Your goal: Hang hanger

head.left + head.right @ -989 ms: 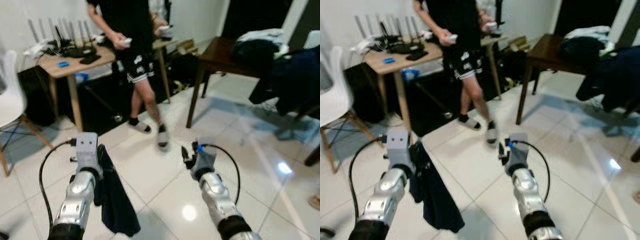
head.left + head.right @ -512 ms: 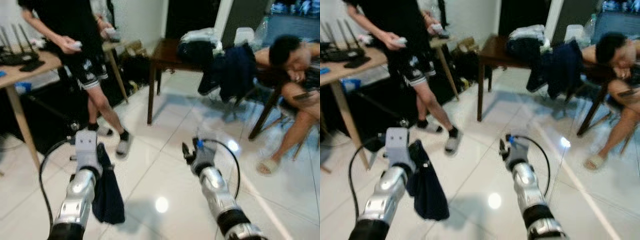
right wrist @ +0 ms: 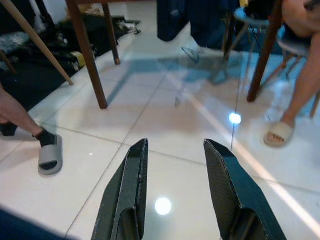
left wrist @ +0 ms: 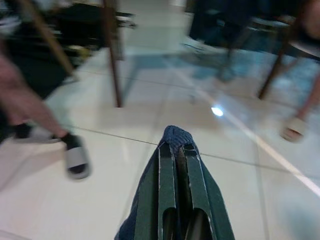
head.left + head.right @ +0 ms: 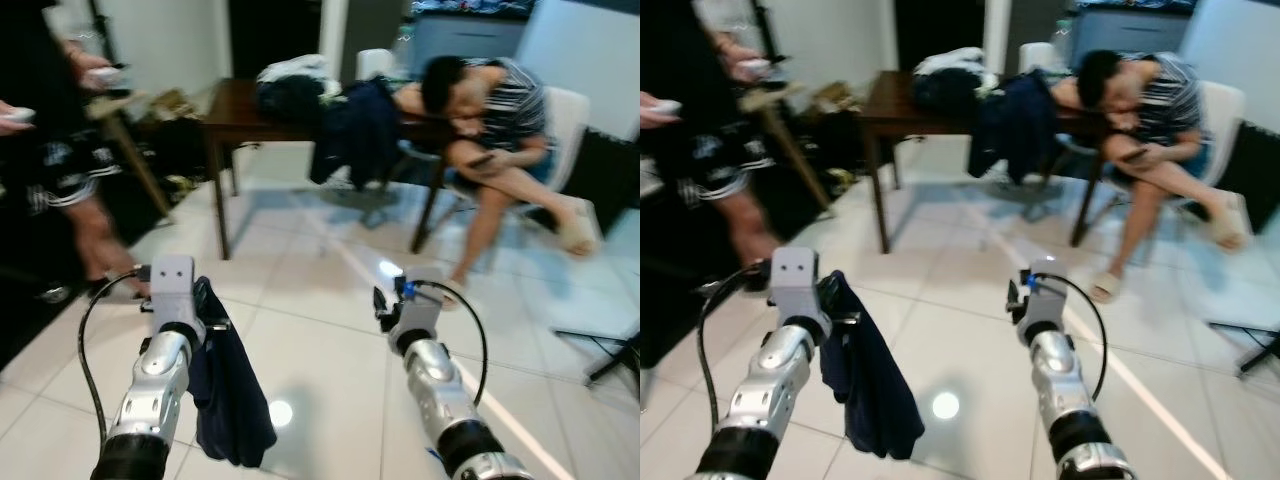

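My left gripper (image 4: 177, 148) is shut on a dark navy garment (image 5: 226, 392) that hangs down from its fingers over the white tiled floor; the cloth bunches at the fingertips (image 4: 174, 135). No hanger can be made out inside the cloth. My right gripper (image 3: 176, 145) is held out level at the right, open and empty, with only floor between its fingers (image 3: 130, 180). A thin wire shape like a hanger (image 3: 190, 53) lies on the floor near the draped clothes.
A dark wooden table (image 5: 238, 102) with piled clothes stands ahead, a dark jacket (image 5: 350, 130) draped at its end. A person (image 5: 490, 110) sits slumped at the right. Another person (image 5: 45, 150) stands at the left. A black stand leg (image 5: 612, 360) crosses the floor at far right.
The camera has swung to the right, from the light desk and standing person to the dark table and seated person. Both grippers have swung with it, the garment still in the left.
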Robot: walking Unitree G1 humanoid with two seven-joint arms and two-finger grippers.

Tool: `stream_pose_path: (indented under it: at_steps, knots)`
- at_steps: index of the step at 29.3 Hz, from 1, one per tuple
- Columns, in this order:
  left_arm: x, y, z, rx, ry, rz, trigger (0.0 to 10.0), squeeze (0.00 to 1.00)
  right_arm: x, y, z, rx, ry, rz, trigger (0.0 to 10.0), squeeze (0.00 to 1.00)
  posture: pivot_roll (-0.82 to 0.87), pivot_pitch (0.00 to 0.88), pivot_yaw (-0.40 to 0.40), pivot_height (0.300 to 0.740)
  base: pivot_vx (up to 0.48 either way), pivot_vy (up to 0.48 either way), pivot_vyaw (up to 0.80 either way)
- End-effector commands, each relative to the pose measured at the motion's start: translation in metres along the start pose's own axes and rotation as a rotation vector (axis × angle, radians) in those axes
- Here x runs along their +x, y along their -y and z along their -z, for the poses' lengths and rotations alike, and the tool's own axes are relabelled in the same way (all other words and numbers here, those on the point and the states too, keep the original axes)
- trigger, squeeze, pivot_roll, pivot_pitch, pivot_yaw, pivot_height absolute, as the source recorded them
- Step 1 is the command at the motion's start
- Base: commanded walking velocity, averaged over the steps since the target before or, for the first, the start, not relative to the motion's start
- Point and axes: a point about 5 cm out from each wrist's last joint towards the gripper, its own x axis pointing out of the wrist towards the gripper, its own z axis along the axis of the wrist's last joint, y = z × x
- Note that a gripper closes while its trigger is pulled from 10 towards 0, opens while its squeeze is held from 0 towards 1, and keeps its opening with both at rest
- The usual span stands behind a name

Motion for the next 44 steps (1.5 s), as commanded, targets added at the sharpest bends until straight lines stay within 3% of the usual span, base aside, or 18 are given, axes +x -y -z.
stream_pose_path:
  at_steps: [1,4,5,11,18,21,26,36,44]
  knots:
    - [0.002,0.012,-0.004,-0.008,0.017,0.044,10.0,0.0,0.001,0.002,-0.004,-0.009,0.008,-0.025,10.0,0.0,0.05,0.008,-0.017,0.74,0.0,0.0,-0.8]
    - [0.001,0.019,-0.003,0.01,0.019,0.059,10.0,0.0,0.001,0.004,-0.006,-0.028,0.013,-0.032,10.0,0.0,0.02,0.029,0.007,0.74,0.0,0.0,-0.8]
    - [0.002,0.022,0.0,0.006,0.003,0.055,10.0,0.0,0.003,0.004,-0.009,-0.03,0.02,-0.034,10.0,0.0,0.03,0.0,0.006,0.74,0.0,0.0,-0.8]
    - [0.006,0.02,0.002,-0.01,-0.019,0.008,10.0,0.0,0.003,0.009,-0.007,-0.021,0.009,-0.003,10.0,0.0,0.04,0.0,-0.005,0.74,0.0,0.0,-0.8]
    - [0.002,0.021,0.005,0.008,-0.018,0.042,10.0,0.0,-0.003,0.018,0.006,0.004,-0.027,0.053,10.0,0.0,0.03,0.0,-0.002,0.74,0.0,0.0,-0.8]
    - [0.001,0.016,0.002,-0.015,0.004,0.002,10.0,0.0,-0.004,0.012,0.004,-0.018,-0.022,-0.011,10.0,0.0,0.02,0.0,-0.009,0.74,0.0,0.0,-0.27]
    - [-0.003,0.02,-0.009,-0.067,0.071,0.03,10.0,0.0,-0.002,0.007,0.0,-0.004,-0.003,-0.055,10.0,0.0,0.03,0.0,-0.036,0.74,0.148,0.0,0.0]
    - [-0.006,0.016,-0.033,-0.048,0.151,0.005,10.0,0.0,0.005,-0.011,-0.008,-0.023,0.02,-0.142,10.0,0.0,0.09,0.0,-0.096,0.74,0.415,0.0,0.0]
    - [-0.01,0.002,-0.032,-0.017,0.146,-0.022,10.0,0.0,0.008,-0.021,-0.008,-0.03,0.009,-0.18,10.0,0.0,0.09,0.0,-0.096,0.74,0.414,0.0,0.0]
